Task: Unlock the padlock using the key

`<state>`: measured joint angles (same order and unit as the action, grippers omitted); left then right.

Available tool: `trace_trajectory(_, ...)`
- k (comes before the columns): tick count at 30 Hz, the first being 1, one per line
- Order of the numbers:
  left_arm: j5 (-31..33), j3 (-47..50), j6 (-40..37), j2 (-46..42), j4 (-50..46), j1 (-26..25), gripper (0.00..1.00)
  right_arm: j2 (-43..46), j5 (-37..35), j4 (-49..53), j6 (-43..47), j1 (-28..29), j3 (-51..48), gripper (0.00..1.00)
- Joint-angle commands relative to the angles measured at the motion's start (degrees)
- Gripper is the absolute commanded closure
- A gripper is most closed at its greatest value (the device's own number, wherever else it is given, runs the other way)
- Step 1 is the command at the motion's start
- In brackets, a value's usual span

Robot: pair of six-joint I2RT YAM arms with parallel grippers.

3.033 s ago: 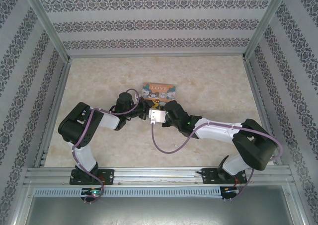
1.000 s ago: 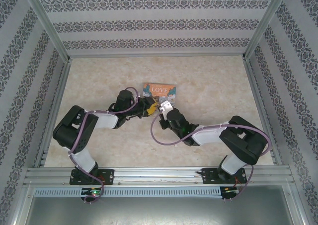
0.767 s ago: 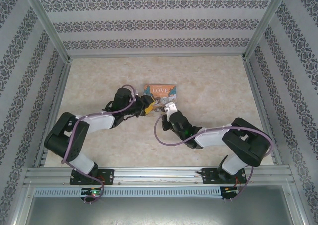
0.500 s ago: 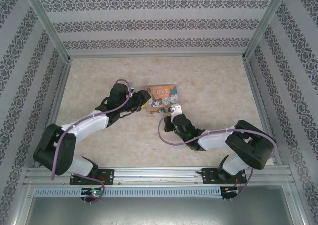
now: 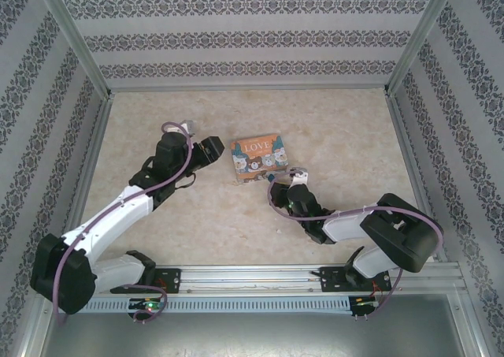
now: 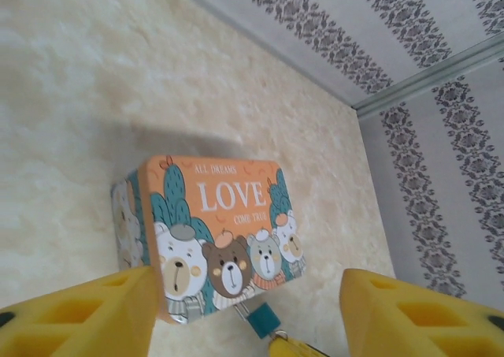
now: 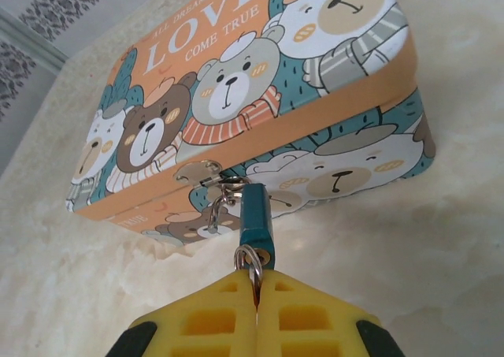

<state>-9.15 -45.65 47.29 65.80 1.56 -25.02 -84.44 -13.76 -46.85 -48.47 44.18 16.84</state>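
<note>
The LOVE tin point(image 5: 257, 154) with its cartoon bears lies flat near the middle of the pale marbled worktop point(image 5: 346, 128), lid up and shut. The padlock point(image 7: 256, 213), a tiny teal one, hangs at the tin's front wall, and its thin silvery shackle point(image 7: 228, 190) is threaded through the small metal hasp point(image 7: 198, 172) under the lid's edge. From the left wrist camera the same padlock point(image 6: 264, 319) sits just off the middle of the tin's front edge.

The right tool point(image 7: 256, 282) is right up against the lock. Its two yellow pads are pressed flat together with only a seam between them. A small key ring point(image 7: 249, 259) sticks out of that seam, directly below the padlock's underside and touching it. Whatever key blade there may be is hidden between the pads and the lock body, so I cannot tell how far in it sits. From above, that tool point(image 5: 281, 177) is at the tin's near right corner, and its arm bends back towards the base.

The left tool point(image 5: 211, 149) is off to the tin's left, apart from it. It is spread wide and holds nothing, with its yellow fingers point(image 6: 87, 314) framing the tin.
</note>
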Motion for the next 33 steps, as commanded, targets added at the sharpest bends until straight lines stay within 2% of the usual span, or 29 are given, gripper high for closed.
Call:
trace_trajectory(1, 4.4, 0.7, -6.6, -3.1, -2.5, 0.5, 0.34, 0.2, 3.3, 0.1, -7.2, -1.1, -0.9, 1.0)
trace_trajectory(8, 7.6, 3.3, -15.8, -9.4, -0.9, 0.5, 0.15, -1.8, 7.0, 1.0, -12.9, -2.7, -1.1, 1.0)
trace_trajectory(14, 9.2, 7.7, -18.2, -13.2, 5.4, 0.6, 0.03, -3.4, 9.7, 1.4, -16.3, -4.8, -1.4, 1.0)
trace_trajectory(24, 11.5, 8.9, -16.8, -13.3, 5.7, 1.1, 0.01, -6.8, 13.8, 1.2, -17.2, -6.3, 0.6, 1.0)
trace_trajectory(33, 12.5, 9.1, -17.6, -13.7, 5.1, 1.8, 0.01, -6.6, 13.4, 1.8, -17.3, -6.6, 0.8, 0.8)
